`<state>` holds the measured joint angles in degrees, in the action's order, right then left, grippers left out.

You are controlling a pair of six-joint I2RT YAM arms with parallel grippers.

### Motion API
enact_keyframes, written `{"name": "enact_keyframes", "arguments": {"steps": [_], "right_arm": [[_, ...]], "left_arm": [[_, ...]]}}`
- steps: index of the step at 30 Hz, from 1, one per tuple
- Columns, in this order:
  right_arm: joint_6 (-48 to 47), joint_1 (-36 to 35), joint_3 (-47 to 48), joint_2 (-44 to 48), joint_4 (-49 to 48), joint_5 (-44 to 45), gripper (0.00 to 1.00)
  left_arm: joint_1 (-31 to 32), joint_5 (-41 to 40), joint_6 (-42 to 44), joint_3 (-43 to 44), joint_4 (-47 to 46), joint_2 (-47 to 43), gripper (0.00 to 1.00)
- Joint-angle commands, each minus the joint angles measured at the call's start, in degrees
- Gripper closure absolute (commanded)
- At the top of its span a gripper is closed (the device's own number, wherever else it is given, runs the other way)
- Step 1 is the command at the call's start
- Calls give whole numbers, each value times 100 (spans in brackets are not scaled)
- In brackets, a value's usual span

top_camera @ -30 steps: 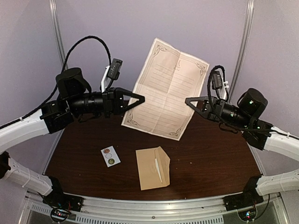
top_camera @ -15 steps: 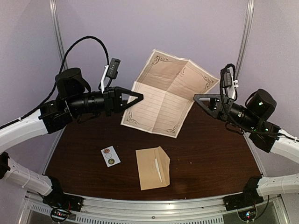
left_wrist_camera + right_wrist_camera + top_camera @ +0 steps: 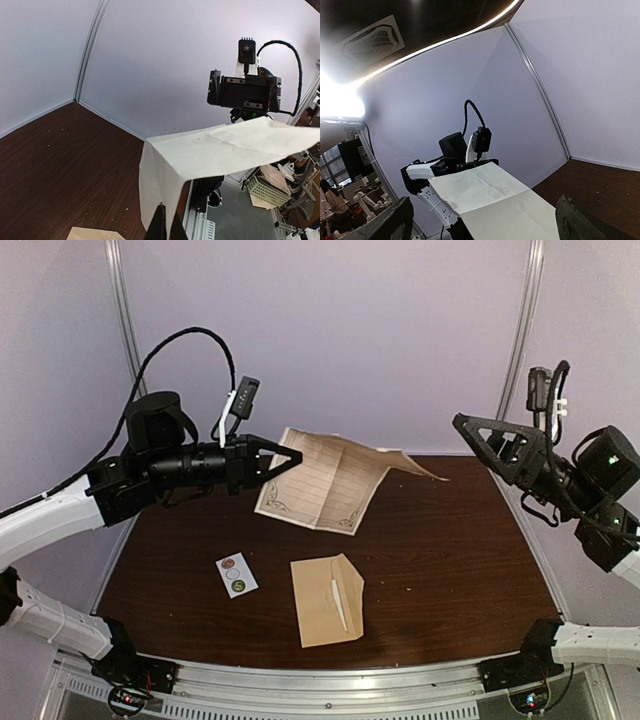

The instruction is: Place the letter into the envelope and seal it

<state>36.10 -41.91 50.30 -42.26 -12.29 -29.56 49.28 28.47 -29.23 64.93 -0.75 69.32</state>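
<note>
The left gripper [image 3: 290, 457] is clamped on one edge of the letter [image 3: 330, 480] and holds it in the air over the far half of the table [image 3: 450, 560]. The sheet hangs from that single pinch, sagging along its creases, with its free corner drooping toward the right. The right gripper [image 3: 465, 425] is raised off to the right with its jaws spread wide and nothing between them, well apart from the paper.

The envelope [image 3: 327, 600] lies flat near the front edge of the table, untouched, with a small sticker card [image 3: 237, 575] just to its left. Whether its pocket is open cannot be told from here.

The task looks to be at an early step: the letter is lifted but neither folded nor inserted, and nothing is sealed. Open as it is, the sheet appears larger than the envelope, so the next move probably calls for folding it along its creases. That likely means either the right gripper catching the loose edge or the sheet being laid on the table for support. A limp sheet held at one edge may swing or slip.
</note>
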Motion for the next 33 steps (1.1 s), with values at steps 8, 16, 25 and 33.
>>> {"name": "enact_keyframes", "arguments": {"steps": [8,16,25,33], "right_arm": [[-618,8,726,-402,1264,134,0],[-827,-15,1240,-1446,1696,-1424,4],[-929,-177,1206,-1874,1942,-2107,16],[-864,-544,1089,-2148,1802,-2323,34]], "left_arm": [[-85,1031,346,114,7,220,100],[46,1929,654,524,730,694,100],[201,2372,628,690,787,945,100],[229,2462,606,873,780,1059,100]]}}
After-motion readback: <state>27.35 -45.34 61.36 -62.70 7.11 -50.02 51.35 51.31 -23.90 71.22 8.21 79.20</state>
